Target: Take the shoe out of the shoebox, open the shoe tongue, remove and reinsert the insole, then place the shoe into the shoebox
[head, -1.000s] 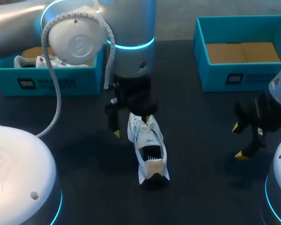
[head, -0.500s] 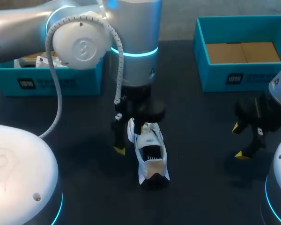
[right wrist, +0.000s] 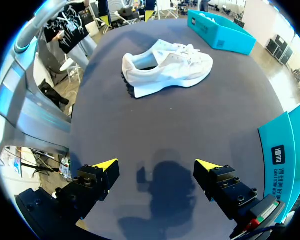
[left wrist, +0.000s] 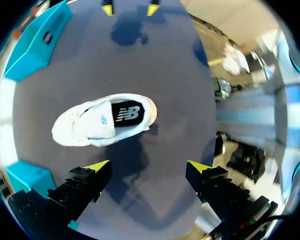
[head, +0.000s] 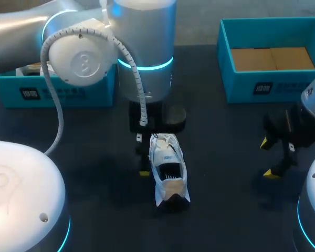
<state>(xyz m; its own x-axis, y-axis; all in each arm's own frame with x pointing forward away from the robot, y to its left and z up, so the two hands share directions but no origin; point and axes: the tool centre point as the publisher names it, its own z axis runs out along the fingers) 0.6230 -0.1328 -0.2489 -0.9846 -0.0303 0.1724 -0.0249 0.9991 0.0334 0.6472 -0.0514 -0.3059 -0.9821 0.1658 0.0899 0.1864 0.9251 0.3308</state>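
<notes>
A white shoe [head: 168, 172] stands on the dark table near the middle, toe toward the far side, heel toward me. My left arm hangs over its toe end; one yellow fingertip [head: 143, 172] shows beside the shoe. In the left wrist view the left gripper [left wrist: 148, 167] is open above the table, and the shoe [left wrist: 102, 120] with its dark insole [left wrist: 126, 114] lies ahead of it, not between the fingers. My right gripper [head: 269, 157] stands open and empty at the right, well apart from the shoe [right wrist: 165, 67].
A blue shoebox [head: 58, 92] at the back left holds another white shoe [head: 52, 68]. A second blue shoebox [head: 252, 86] at the back right shows only its cardboard floor. The right box wall [right wrist: 285, 155] is close beside my right gripper [right wrist: 156, 165].
My left arm has swung toward me and to the right, keeping its gripper at the shoe's toe end. The shoe and the right arm have kept still.
</notes>
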